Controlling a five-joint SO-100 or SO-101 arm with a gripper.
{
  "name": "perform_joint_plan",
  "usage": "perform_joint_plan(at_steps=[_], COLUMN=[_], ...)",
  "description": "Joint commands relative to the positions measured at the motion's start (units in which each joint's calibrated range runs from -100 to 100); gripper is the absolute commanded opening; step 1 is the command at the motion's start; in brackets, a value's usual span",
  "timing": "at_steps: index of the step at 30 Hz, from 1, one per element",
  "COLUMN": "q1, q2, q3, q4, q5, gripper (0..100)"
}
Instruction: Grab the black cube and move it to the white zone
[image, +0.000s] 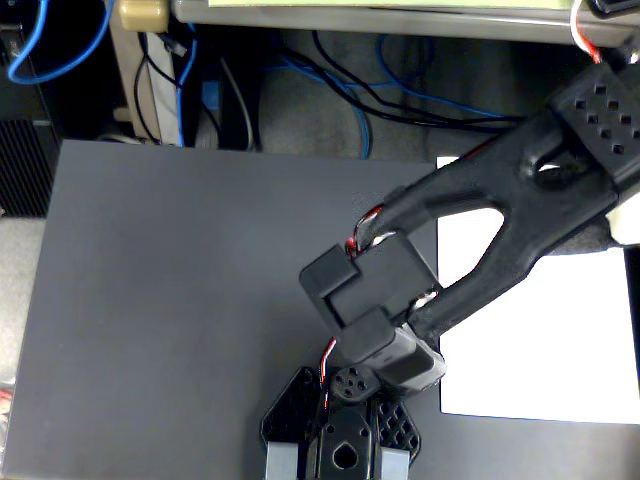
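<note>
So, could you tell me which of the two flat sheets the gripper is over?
The white sheet: the gripper end is at the right, over the white zone.

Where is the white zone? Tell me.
Fixed view: the white zone lies at right, bordering the dark grey mat, partly hidden by the arm.

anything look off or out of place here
Nothing spilled or damaged. One oddity: the black cube is nowhere visible. The arm reaches over the grey mat to the white zone, and the tool may hide it.
</note>
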Motion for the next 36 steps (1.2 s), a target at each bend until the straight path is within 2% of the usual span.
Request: perform_joint_plan(at_steps=[1, 4, 8, 10, 20, 21, 24, 29, 33, 36], q1=[0.14, -0.23, 0.29, 0.44, 0.29, 0.22, 0.29, -0.01, 0.36, 0.36], q2=[-0.28, 3.67, 21.06, 20.05, 14.76, 14.76, 14.84, 14.84, 14.84, 14.84], q3=[3.81, 4.54, 3.45, 3.45, 3.72, 3.72, 4.36, 4.45, 4.54, 4.54], q4=[-4.22, -4.39, -12.28, -12.11, -9.45, -9.45, -9.62, -9.02, -9.02, -8.94], q5=[-0.28, -0.28, -0.18, 1.18, 1.29, 1.29, 2.49, 2.7, 4.28, 4.33], gripper=[1, 1, 1, 1, 2, 3, 15, 16, 33, 34])
